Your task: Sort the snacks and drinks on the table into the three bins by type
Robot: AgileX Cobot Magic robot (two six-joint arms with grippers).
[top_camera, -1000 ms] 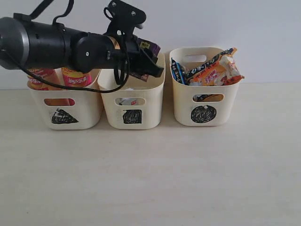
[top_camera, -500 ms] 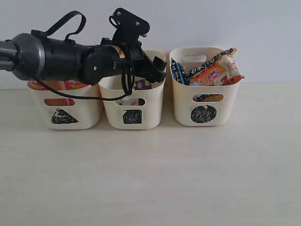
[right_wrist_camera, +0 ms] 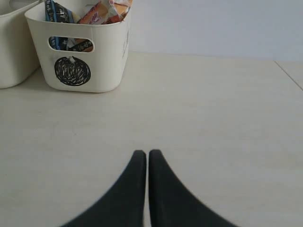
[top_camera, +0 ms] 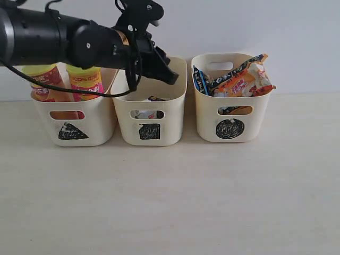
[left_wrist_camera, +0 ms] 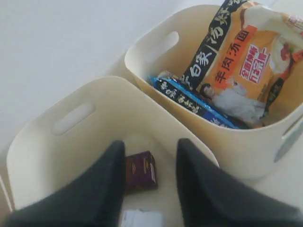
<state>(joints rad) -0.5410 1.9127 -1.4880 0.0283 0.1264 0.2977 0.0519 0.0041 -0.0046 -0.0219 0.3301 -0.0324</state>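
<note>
Stretching across the lower frame, a pale table (top_camera: 170,202) is seen; the right gripper (right_wrist_camera: 147,158) is held over it, jaws pressed together, empty; behind, at mid-frame, two chip cans (top_camera: 85,82) are stood upright in the triangle bin (top_camera: 101,125) at left; the juice box (left_wrist_camera: 140,170) is laid on the floor of the square bin (top_camera: 172,117) at centre; an orange bag (top_camera: 244,79) and a blue-black bag (top_camera: 202,81) are packed into the circle bin (top_camera: 207,119) at right; above the square bin the left gripper (left_wrist_camera: 150,149) is poised, jaws apart, nothing held.

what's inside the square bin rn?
Square bin: a dark purple juice box on its floor and part of a white carton. The open left gripper hides the rest.
</note>
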